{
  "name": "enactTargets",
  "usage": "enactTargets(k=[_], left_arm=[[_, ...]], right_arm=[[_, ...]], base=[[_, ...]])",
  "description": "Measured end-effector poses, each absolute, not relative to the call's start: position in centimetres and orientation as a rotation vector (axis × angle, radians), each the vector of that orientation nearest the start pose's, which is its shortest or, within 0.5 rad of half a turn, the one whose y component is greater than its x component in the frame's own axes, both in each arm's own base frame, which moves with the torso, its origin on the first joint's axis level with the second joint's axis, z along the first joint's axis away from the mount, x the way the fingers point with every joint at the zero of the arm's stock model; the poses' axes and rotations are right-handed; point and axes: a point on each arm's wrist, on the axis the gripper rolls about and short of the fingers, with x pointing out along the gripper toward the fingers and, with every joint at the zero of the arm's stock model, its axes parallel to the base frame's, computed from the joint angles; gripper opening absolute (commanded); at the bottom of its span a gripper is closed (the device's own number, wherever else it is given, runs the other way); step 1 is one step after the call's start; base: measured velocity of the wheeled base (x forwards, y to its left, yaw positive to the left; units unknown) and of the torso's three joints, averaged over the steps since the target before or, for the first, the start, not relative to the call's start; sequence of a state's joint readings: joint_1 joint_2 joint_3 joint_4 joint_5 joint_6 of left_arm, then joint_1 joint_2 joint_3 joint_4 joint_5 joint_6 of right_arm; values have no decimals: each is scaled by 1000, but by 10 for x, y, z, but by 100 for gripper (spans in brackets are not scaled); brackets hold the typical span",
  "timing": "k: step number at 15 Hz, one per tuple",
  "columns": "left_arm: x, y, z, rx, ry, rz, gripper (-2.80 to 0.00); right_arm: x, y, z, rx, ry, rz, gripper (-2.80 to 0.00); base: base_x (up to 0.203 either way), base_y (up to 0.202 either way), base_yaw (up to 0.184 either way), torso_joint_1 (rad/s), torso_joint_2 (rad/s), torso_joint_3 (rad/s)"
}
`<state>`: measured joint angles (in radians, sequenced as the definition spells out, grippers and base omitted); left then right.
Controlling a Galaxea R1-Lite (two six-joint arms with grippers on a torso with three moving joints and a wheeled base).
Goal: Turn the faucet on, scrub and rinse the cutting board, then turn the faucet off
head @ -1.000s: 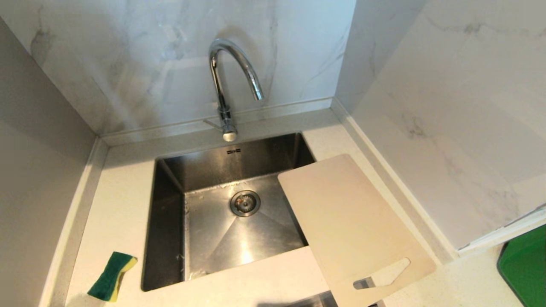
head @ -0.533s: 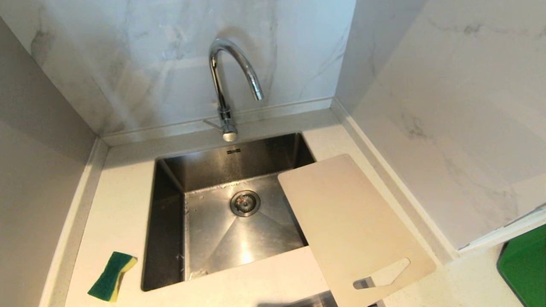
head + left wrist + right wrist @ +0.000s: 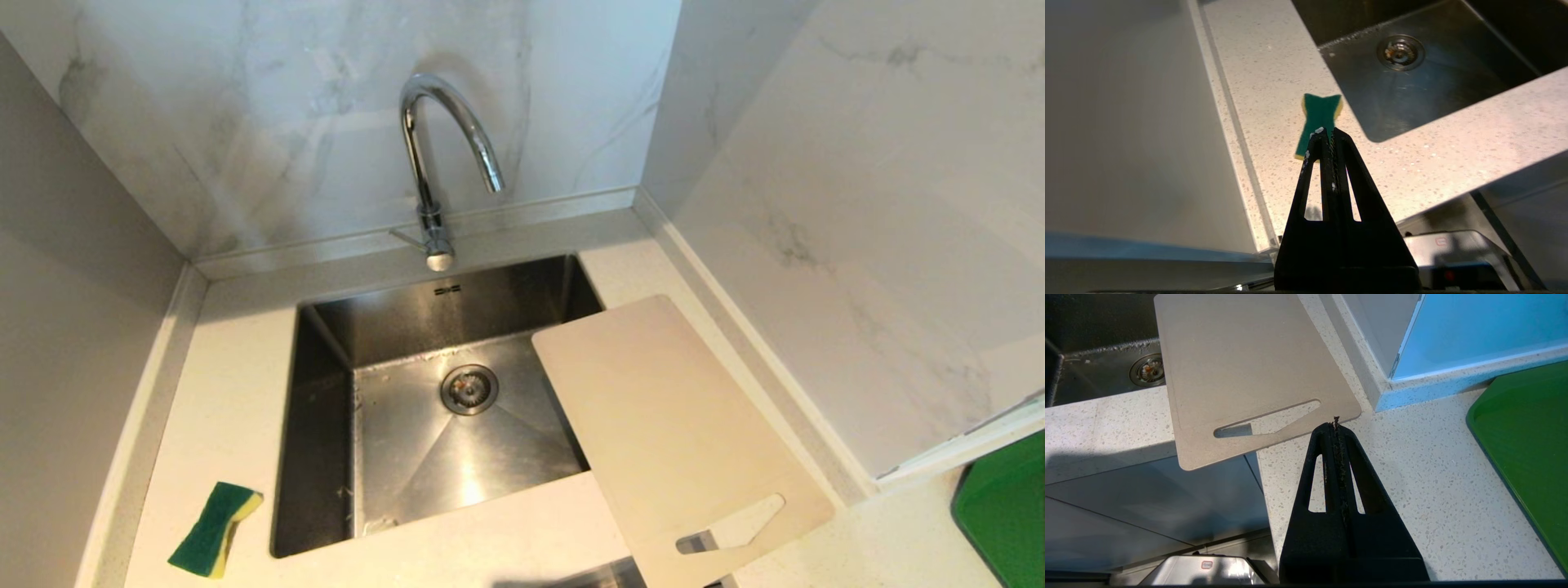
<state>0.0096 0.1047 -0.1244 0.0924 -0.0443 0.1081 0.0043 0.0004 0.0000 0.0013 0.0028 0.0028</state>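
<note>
The chrome gooseneck faucet [image 3: 441,155] stands behind the steel sink [image 3: 326,425], with no water running from its spout. The pale beige cutting board [image 3: 661,425] lies flat across the sink's right rim and the counter, its handle slot nearest me and one corner overhanging the counter's front edge [image 3: 1241,367]. Neither arm appears in the head view. My left gripper [image 3: 1327,132] hangs shut and empty, pulled back above the counter in front of a green and yellow sponge [image 3: 1319,118]. My right gripper [image 3: 1336,424] is shut and empty above the counter, just short of the board's handle end.
The sponge [image 3: 214,529] lies on the white speckled counter [image 3: 229,392] left of the sink. A green slab [image 3: 1004,514] lies at the far right. Marble walls close in the back and right; a grey wall stands on the left.
</note>
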Motion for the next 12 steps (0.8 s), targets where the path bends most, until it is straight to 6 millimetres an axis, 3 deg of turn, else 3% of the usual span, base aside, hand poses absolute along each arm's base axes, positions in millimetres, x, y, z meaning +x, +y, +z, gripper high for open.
enactTargets(k=[4, 12], left_arm=[[-23, 0, 85, 131, -48, -3, -280], [-23, 0, 75, 65, 4, -10, -280]], right_arm=[[-23, 0, 75, 3, 2, 6, -280], [-23, 0, 75, 3, 2, 7, -280]], base=[[0, 0, 0, 0, 0, 0], [0, 0, 0, 0, 0, 0]])
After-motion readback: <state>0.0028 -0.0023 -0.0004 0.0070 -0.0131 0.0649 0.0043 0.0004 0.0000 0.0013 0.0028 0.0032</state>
